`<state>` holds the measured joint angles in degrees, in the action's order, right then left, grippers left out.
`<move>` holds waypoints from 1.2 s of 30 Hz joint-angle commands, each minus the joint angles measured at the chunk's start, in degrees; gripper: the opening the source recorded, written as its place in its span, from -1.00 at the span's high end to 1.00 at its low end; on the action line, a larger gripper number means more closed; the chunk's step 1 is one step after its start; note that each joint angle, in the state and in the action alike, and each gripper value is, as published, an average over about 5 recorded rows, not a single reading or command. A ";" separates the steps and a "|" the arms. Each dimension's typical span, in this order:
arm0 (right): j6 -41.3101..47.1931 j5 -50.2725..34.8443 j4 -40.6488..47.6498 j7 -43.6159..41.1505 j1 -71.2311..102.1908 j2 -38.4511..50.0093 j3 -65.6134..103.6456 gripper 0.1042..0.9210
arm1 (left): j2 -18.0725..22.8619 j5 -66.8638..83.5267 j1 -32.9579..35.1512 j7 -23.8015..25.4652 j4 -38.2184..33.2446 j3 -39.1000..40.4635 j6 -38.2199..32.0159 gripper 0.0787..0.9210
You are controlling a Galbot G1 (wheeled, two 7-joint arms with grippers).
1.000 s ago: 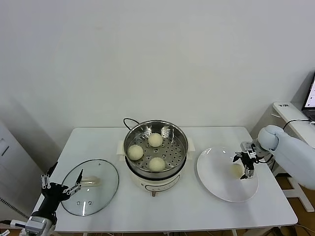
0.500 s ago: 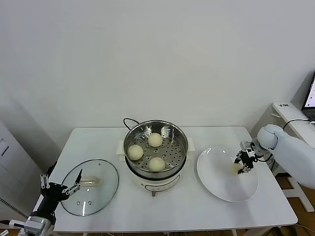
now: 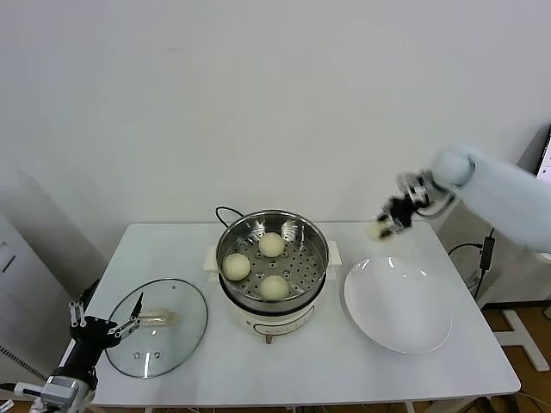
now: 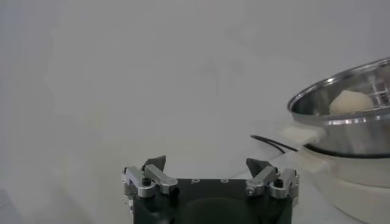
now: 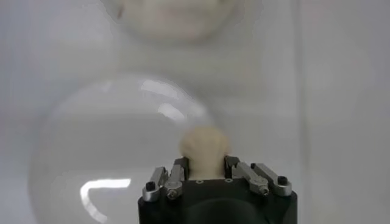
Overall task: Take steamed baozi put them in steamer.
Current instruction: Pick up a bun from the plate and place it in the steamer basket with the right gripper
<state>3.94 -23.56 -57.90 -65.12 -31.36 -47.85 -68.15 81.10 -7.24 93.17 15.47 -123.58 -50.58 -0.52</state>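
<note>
- The steamer point(image 3: 272, 258) is seen standing on its white base in the middle of the white counter point(image 3: 293, 361), and three buns point(image 3: 275, 286) are held on its perforated floor: one at the front, one to the left, one at the back.
- A black cord point(image 3: 223, 212) is seen curving out from behind the steamer.
- A white plate point(image 3: 398, 304) is laid on the counter just right of the steamer, apart from it.
- A round glass lid point(image 3: 158, 327) is laid flat on the counter left of the steamer.
- The right tool point(image 3: 389, 222) is raised in the air above the far edge of the plate, right of the steamer.
- A fourth bun point(image 5: 204, 149) is pinched between the fingers of the right tool, clear of the plate.
- The left tool point(image 3: 105, 329) is held high at the counter's left edge beside the lid, its fingers point(image 4: 155, 163) spread wide with nothing between them.
</note>
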 commanded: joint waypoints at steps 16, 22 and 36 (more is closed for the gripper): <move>17.91 -9.02 -19.74 10.84 -2.45 -11.96 -11.57 0.33 | 1.24 0.39 -0.48 0.20 0.25 0.24 -0.42 -0.77; 17.84 -6.63 -16.76 11.86 -0.38 -12.49 -11.70 0.25 | 1.23 1.09 -0.36 0.34 0.90 -0.29 -0.84 -0.77; 18.02 -7.91 -15.00 13.00 0.44 -12.36 -11.73 0.01 | 1.09 1.46 -0.87 0.36 1.47 -0.32 -0.81 -0.77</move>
<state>21.21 -31.07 -73.16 -53.18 -31.77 -59.61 -79.47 82.20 -5.89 92.37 15.80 -122.17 -50.88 -1.36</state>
